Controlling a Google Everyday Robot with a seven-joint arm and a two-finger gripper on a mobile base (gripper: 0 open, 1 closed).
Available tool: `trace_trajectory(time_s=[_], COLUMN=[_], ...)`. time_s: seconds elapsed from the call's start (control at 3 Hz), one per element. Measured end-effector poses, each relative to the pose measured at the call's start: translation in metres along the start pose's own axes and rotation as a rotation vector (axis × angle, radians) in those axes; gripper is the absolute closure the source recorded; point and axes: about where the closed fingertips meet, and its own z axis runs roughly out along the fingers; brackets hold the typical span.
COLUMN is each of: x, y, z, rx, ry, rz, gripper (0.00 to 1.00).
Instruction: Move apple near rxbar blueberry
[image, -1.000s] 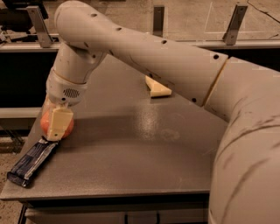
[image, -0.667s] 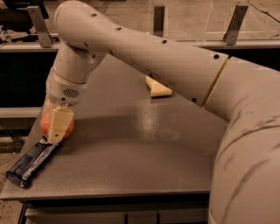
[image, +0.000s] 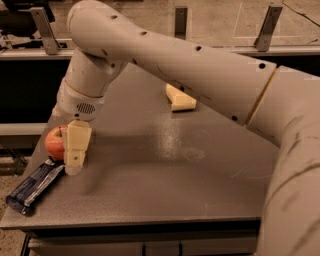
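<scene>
The red-orange apple (image: 53, 142) rests on the grey table (image: 165, 170) near its left edge. The rxbar blueberry (image: 35, 186), a long dark blue bar, lies just in front of the apple at the table's front left corner, its near end over the edge. My gripper (image: 67, 162) hangs down from the wrist right beside the apple, on its right side, with its tip just above the bar's far end. The gripper covers the apple's right part.
A pale yellow sponge-like block (image: 180, 98) lies at the back middle of the table, partly under my arm. My large arm (image: 210, 75) crosses the right half of the view. Metal rails and posts (image: 45, 30) stand behind the table.
My gripper has shifted a little right, so more of the apple shows on its left. The apple and the bar have stayed in place.
</scene>
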Motion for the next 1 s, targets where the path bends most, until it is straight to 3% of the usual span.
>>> trace_trajectory(time_s=[0.33, 0.67, 1.0], x=[-0.003, 0.027, 0.055], y=[0.034, 0.078, 0.093], z=[-0.024, -0.053, -0.065], rx=[0.109, 0.267, 0.306], ry=[-0.018, -0.018, -0.001], rz=[0.022, 0.149, 0.218], gripper=[0.00, 0.00, 0.00])
